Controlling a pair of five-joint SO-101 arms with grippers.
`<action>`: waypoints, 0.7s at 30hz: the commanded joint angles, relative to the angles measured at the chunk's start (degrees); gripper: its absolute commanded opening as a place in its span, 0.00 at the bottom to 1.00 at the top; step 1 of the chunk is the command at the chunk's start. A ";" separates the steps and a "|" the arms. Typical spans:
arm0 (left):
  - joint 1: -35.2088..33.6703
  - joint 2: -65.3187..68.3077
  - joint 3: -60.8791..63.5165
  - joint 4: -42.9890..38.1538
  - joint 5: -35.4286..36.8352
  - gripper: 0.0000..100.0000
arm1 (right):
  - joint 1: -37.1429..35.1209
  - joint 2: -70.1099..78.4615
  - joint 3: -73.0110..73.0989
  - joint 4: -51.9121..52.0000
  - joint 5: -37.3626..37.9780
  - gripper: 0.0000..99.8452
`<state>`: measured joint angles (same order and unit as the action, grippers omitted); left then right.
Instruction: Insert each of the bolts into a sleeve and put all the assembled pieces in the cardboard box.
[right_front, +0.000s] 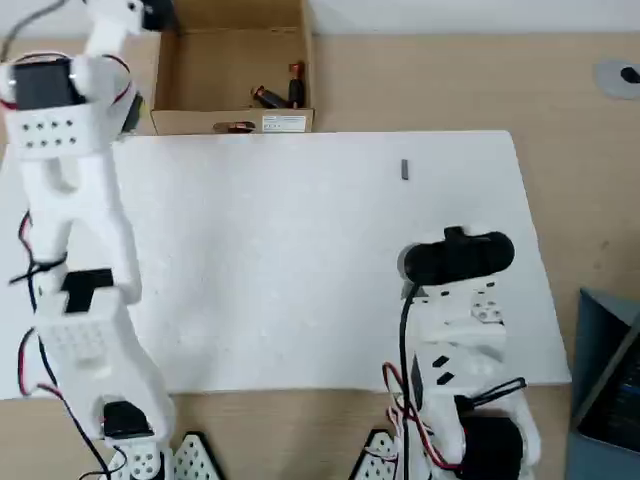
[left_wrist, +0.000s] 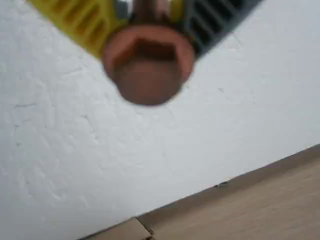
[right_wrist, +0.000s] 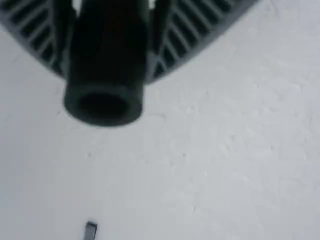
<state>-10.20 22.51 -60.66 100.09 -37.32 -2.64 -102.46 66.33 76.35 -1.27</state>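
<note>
Bolt (left_wrist: 148, 67): your left gripper (left_wrist: 150, 12) is clenching it above the white board (left_wrist: 75, 150), hex head facing the wrist camera, shank running back into the grip. Your right gripper (right_wrist: 107, 17) is grasping the sleeve (right_wrist: 105, 75), bore facing its camera. Cardboard box (right_front: 190, 122) is sitting at eleven o'clock, its label (right_front: 285, 123) unreadable.
</note>
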 joint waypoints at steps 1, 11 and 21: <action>0.79 -12.09 4.40 0.35 4.66 0.00 | 0.40 -1.19 -3.91 -0.62 0.62 0.01; 10.02 -48.92 43.87 0.26 8.35 0.00 | 0.22 -1.19 -5.58 5.71 0.53 0.01; 13.27 -84.53 82.81 -16.18 22.15 0.00 | -8.84 -1.19 -5.23 5.45 0.18 0.01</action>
<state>2.37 -52.57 13.54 89.63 -18.24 -8.53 -102.99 63.87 82.07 -1.27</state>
